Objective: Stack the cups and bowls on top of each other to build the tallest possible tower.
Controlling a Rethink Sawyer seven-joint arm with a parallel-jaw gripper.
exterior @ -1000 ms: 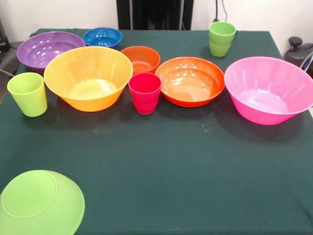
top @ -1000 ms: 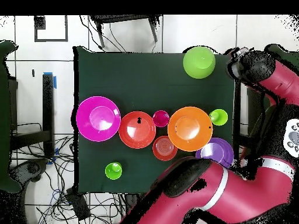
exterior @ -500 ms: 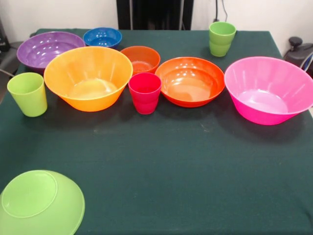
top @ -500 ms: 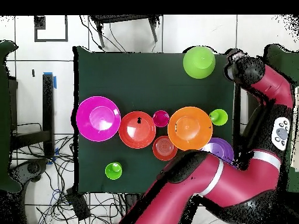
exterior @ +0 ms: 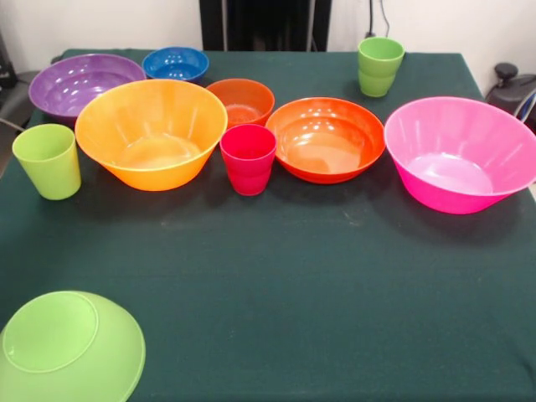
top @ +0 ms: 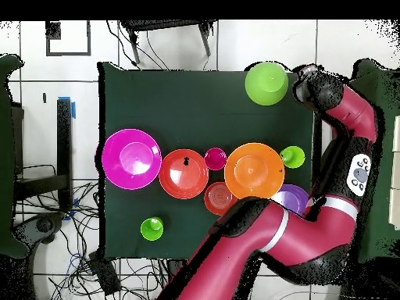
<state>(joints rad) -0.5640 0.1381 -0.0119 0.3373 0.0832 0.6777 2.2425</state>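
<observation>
All the bowls and cups stand apart on the green cloth, none on another. The lime green bowl [exterior: 71, 347] [top: 266, 83] lies rim-down near a corner. In a row stand the pink bowl [exterior: 461, 155] [top: 131, 158], orange bowl [exterior: 325, 138] [top: 183, 173], red-pink cup [exterior: 248, 157] [top: 216, 158] and yellow-orange bowl [exterior: 151, 130] [top: 254, 171]. Behind them are the purple bowl [exterior: 84, 82], blue bowl [exterior: 175, 63] and small dark orange bowl [exterior: 241, 100]. Green cups [exterior: 48, 161] [exterior: 380, 65] stand at either side. My gripper [top: 307, 81] hangs just right of the lime bowl, seen only in the overhead view.
My red arm [top: 266, 242] curves over the table's lower right in the overhead view and covers the blue bowl and part of the purple bowl [top: 295, 197]. Cables and chair legs lie on the floor around the table [top: 195, 101].
My arm has swung, and its end has moved left toward the lime green bowl. No bowl or cup has moved.
</observation>
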